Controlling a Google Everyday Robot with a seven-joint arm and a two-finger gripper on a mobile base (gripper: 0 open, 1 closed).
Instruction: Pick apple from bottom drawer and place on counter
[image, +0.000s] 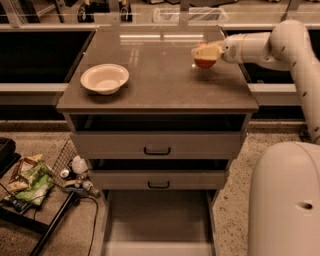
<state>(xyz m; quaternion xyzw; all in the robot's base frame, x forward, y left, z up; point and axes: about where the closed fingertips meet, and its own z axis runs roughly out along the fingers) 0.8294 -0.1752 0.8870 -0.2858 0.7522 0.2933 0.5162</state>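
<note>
At the cabinet: table (160, 92) broad and glossy. Below, the bottom drawer (157, 225) stands pulled out, nothing showing on its floor. Cream bowl (104, 78) sits on the table's left. Over the right rear, pincer (204, 54) clamped on the apple (204, 63), low above the slab; contact unclear. Pick looks done. Left: set down, release.

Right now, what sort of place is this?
Likely a lab or office kitchenette: a cabinet with a counter, its bottom drawer open, a bowl, snack packets on the floor. The hand grips the apple at the counter's right rear.
</note>
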